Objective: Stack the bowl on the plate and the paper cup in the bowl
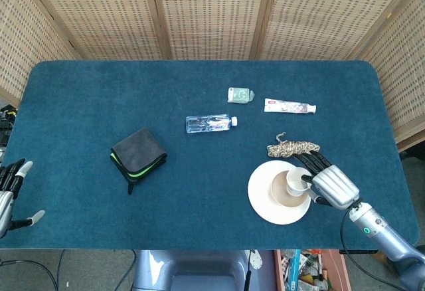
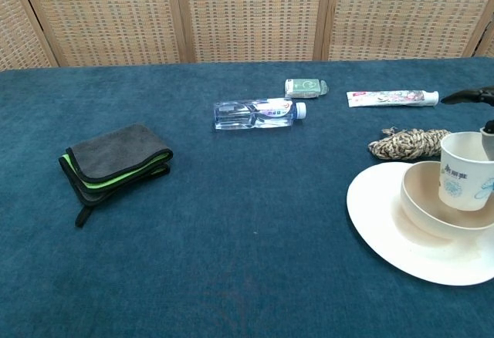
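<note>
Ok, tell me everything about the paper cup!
The cup is white paper with a pale blue print and small dark lettering on its side. It stands upright, mouth open at the top, its lower part down inside the cream bowl, which sits on the white plate. The right robot hand holds it from the right side, fingers at its rim. Whether its base touches the bowl's bottom is hidden.

Lighting even and bright in both views; frames sharp, no motion blur.

Diffuse light from overhead: the folded cloth [image 2: 116, 160], water bottle [image 2: 255, 113] and plate [image 2: 378, 214] throw only thin, soft shadows on the blue table cover [image 1: 99, 105]. No glare on the cover; faint highlights on the bottle. Head view looks steeply down, so the table's far edge narrows; mild bending at frame corners. Wicker screen [image 2: 247, 14] behind stays in focus.
</note>
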Robot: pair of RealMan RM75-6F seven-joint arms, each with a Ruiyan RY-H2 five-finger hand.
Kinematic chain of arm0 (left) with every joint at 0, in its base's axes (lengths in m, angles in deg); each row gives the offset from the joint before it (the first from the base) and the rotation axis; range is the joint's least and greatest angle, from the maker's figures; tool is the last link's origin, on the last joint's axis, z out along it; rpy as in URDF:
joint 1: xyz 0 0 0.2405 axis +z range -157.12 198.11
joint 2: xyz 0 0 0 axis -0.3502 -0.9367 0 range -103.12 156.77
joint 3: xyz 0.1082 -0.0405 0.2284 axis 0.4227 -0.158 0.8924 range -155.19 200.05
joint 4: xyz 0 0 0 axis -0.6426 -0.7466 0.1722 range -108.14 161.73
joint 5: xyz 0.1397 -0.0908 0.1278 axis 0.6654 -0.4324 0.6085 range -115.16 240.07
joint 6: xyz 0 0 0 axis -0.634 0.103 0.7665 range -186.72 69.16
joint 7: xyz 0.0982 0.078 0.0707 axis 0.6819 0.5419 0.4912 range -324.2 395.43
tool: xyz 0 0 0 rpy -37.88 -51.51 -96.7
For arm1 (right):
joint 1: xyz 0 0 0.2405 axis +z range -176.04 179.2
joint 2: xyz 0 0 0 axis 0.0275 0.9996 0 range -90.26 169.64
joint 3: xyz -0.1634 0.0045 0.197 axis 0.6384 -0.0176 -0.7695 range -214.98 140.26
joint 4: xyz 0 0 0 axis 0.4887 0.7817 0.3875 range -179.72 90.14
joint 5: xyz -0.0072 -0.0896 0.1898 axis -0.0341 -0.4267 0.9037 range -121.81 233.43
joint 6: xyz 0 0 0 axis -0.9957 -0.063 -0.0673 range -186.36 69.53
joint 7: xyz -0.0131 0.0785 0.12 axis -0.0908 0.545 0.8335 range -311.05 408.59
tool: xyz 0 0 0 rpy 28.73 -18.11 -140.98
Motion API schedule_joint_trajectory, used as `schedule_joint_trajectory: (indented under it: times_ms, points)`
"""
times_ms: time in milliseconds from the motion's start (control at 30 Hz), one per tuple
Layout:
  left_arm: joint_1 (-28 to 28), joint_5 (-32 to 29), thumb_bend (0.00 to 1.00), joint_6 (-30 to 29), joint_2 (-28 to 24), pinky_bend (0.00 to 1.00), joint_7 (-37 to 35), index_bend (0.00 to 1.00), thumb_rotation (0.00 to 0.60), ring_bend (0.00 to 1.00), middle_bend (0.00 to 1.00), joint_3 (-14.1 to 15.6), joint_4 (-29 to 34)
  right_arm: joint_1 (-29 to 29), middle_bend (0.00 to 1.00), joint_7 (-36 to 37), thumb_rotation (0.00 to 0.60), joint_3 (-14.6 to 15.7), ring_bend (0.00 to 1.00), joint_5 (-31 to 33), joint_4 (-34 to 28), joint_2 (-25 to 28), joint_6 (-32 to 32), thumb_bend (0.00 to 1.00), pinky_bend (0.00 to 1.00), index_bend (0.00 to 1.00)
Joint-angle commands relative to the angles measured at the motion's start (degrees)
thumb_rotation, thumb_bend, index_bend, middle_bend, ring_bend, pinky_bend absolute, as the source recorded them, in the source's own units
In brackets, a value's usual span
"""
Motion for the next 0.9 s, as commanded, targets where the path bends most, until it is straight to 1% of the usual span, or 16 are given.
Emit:
schedule_joint_trajectory:
  times_ms: [33, 167, 500, 533, 567, 633, 700, 800, 900]
  points:
    - [0.01, -0.06, 0.00, 0.03, 0.06, 0.00, 0.14, 0.00, 0.600, 0.00, 0.00, 0.02, 0.05, -0.56, 0.00, 0.06, 0.600, 0.28, 0.00, -0.32, 2.83, -1.68, -0.48, 0.55, 0.00, 0.69]
    - [-0.05, -0.16, 0.00, 0.17, 0.10, 0.00, 0.42, 0.00, 0.600, 0.00, 0.00, 0.02, 0.09, -1.19, 0.00, -0.45, 0.600, 0.66, 0.00, -0.87, 5.65, -3.23, -1.31, 0.55, 0.00, 0.69]
    - [-0.08, -0.20, 0.00, 0.25, 0.18, 0.00, 0.58, 0.00, 0.600, 0.00, 0.00, 0.04, 0.10, -2.86, 0.00, -0.29, 0.600, 1.55, 0.00, -2.15, 8.96, -5.08, -4.43, 0.54, 0.00, 0.68]
    - [-0.08, -0.17, 0.00, 0.24, 0.20, 0.00, 0.63, 0.00, 0.600, 0.00, 0.00, 0.06, 0.12, -3.01, 0.00, -0.42, 0.600, 1.66, 0.00, -2.30, 9.23, -5.22, -4.68, 0.54, 0.00, 0.66]
    - [-0.07, -0.14, 0.00, 0.23, 0.24, 0.00, 0.65, 0.00, 0.600, 0.00, 0.00, 0.09, 0.11, -3.18, 0.00, -0.55, 0.600, 1.83, 0.00, -2.50, 9.47, -5.36, -4.93, 0.54, 0.00, 0.62]
    - [-0.04, -0.09, 0.00, 0.20, 0.24, 0.00, 0.65, 0.00, 0.600, 0.00, 0.00, 0.12, 0.12, -3.37, 0.00, -0.82, 0.600, 2.01, 0.00, -2.68, 9.62, -5.44, -5.15, 0.50, 0.00, 0.53]
    - [-0.04, -0.04, 0.00, 0.16, 0.25, 0.00, 0.67, 0.00, 0.600, 0.00, 0.00, 0.14, 0.14, -3.61, 0.00, -1.41, 0.600, 2.01, 0.00, -2.74, 9.64, -5.53, -5.50, 0.43, 0.00, 0.44]
    - [-0.05, -0.04, 0.00, 0.19, 0.25, 0.00, 0.70, 0.00, 0.600, 0.00, 0.00, 0.15, 0.14, -3.87, 0.00, -2.17, 0.600, 2.03, 0.00, -2.83, 9.40, -5.48, -5.89, 0.36, 0.00, 0.37]
    - [-0.06, -0.12, 0.00, 0.22, 0.25, 0.00, 0.71, 0.00, 0.600, 0.00, 0.00, 0.12, 0.11, -4.21, 0.00, -2.97, 0.600, 2.19, 0.00, -2.76, 8.64, -5.04, -5.94, 0.33, 0.00, 0.31]
